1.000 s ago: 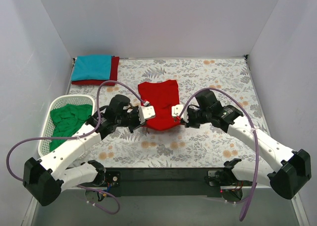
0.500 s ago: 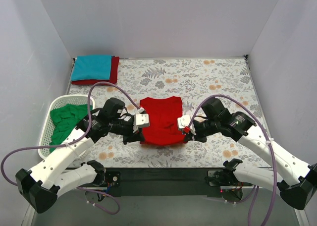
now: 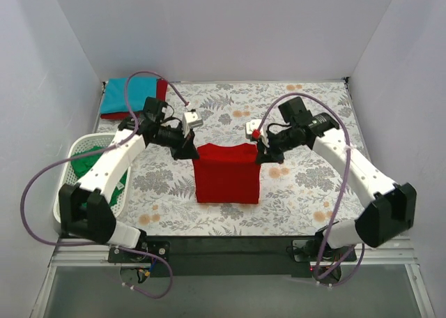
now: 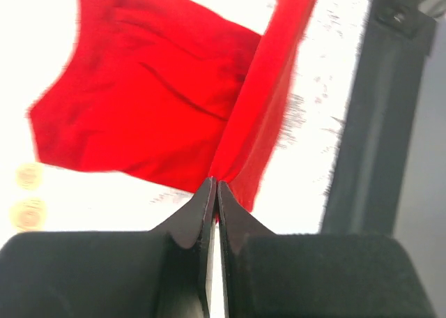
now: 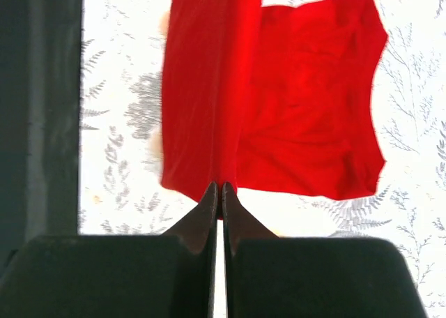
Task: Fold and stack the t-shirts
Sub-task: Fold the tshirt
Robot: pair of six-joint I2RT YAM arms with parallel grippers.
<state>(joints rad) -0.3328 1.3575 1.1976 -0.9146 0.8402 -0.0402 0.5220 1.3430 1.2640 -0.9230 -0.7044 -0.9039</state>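
A bright red t-shirt [image 3: 226,174] hangs as a doubled sheet over the middle of the table, its lower end on the cloth. My left gripper [image 3: 190,153] is shut on its top left corner, and my right gripper [image 3: 259,155] is shut on the top right corner. The left wrist view has the red t-shirt [image 4: 153,109] pinched at my left gripper [image 4: 214,187]. In the right wrist view the red t-shirt [image 5: 279,102] runs up from my right gripper [image 5: 221,188]. A folded teal t-shirt [image 3: 125,93] lies on a darker red one [image 3: 162,90] at the back left. A green t-shirt [image 3: 83,166] fills the basket.
A white lattice basket [image 3: 83,142] stands at the left edge, under my left arm. The table carries a floral cloth [image 3: 306,185] and is boxed in by white walls at the back and both sides. A black bar [image 3: 230,247] runs along the near edge.
Both grippers rose and moved toward the back with the red t-shirt's corners. The shirt, which lay over the middle of the table, now hangs stretched between them.
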